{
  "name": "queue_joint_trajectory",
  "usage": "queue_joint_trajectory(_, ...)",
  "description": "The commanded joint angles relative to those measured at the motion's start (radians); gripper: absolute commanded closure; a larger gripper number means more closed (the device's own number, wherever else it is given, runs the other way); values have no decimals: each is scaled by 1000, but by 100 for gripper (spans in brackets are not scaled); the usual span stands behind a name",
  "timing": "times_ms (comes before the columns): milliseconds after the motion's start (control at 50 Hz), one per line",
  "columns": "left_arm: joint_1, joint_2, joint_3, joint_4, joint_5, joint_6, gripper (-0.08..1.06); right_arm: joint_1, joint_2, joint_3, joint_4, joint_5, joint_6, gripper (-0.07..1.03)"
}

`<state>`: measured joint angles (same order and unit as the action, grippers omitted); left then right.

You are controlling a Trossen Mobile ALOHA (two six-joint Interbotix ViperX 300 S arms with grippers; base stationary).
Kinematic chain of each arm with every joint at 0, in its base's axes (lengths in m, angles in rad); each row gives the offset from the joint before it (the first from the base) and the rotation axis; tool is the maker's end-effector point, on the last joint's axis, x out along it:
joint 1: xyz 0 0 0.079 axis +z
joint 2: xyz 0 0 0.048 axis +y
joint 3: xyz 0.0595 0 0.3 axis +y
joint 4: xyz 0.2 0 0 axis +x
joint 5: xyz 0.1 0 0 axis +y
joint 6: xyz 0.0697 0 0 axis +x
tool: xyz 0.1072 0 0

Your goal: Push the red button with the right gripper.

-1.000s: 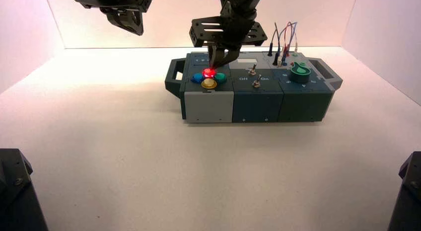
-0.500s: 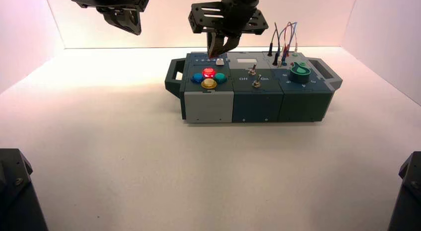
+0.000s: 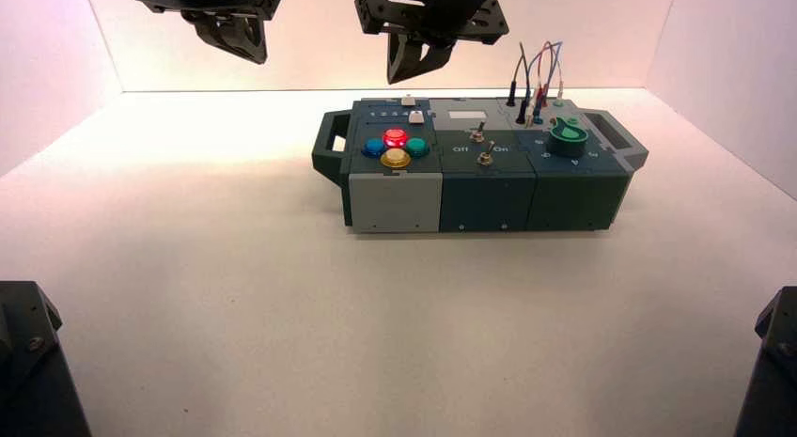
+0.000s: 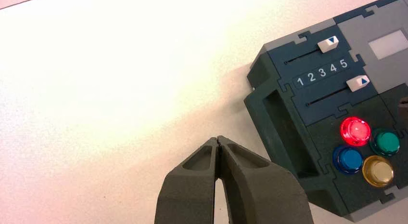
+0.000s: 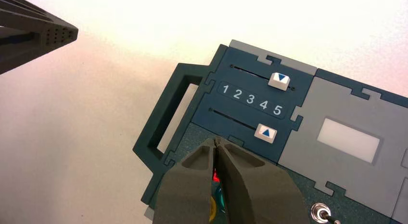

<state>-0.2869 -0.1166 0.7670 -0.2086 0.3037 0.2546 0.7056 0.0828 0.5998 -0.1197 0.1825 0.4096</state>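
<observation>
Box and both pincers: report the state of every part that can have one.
Red button: lit
Blue button, green button, yellow button: unlit
Front slider: at 5
Rear slider: near the 5 end
Switches, knob: settings unclear
Right pincer: shut, above the box
Left pincer: shut, left of the box

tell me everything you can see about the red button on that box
The red button is a small, round, glossy dome, apparently translucent plastic, set in a collar of the same red. It looks lit, with a bright centre. It sits upright on the dark panel at the box's left end, behind the yellow button, with the blue button to its left and the green button to its right. Nothing touches its top; the right gripper hangs above and behind it.
</observation>
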Motion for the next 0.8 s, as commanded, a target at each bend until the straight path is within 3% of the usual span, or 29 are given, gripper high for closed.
queue_joint_trajectory(20,8,-40,-11,0,-9,2,101,2,-37,-14,-5,-12,-3,98)
queue_joint_trajectory(340,11,-94,-5,3,-14,3,101,-8,-40,-15,-8,-38,-3,99)
queue_joint_trajectory(800,11,-127,51,2,-104,5,101,-8,-21,-20,-8,-66,-3,99)
